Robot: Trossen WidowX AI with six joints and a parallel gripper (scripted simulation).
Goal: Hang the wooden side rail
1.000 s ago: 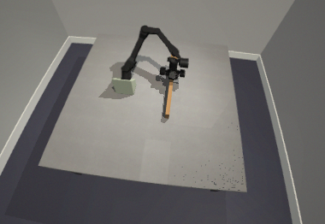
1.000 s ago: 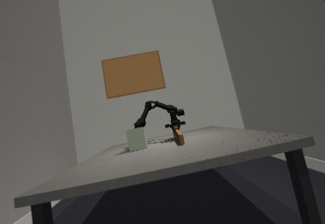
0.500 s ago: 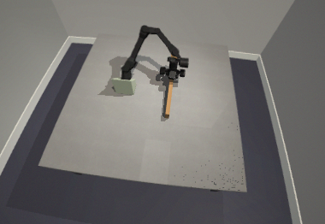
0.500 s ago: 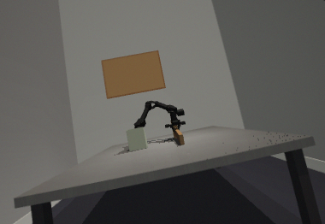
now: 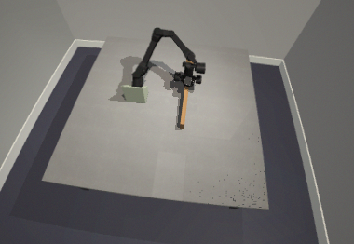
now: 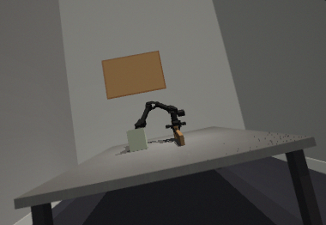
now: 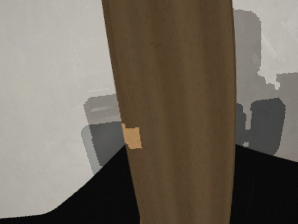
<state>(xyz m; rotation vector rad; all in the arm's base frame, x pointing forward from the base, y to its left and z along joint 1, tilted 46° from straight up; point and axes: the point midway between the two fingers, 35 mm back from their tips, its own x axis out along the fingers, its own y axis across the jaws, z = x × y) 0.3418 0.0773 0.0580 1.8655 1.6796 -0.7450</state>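
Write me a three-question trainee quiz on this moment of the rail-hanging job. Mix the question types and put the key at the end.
1. True or false: the gripper is open and holds nothing.
2. Multiple choice: in the top view, the wooden side rail runs from the gripper toward
A) the pale green block at the arm's base
B) the near edge of the table
C) the back wall
3. Short answer: what fills most of the wrist view?

Key
1. False: it is shut on the wooden side rail.
2. B
3. The wooden side rail, seen close up along its length.
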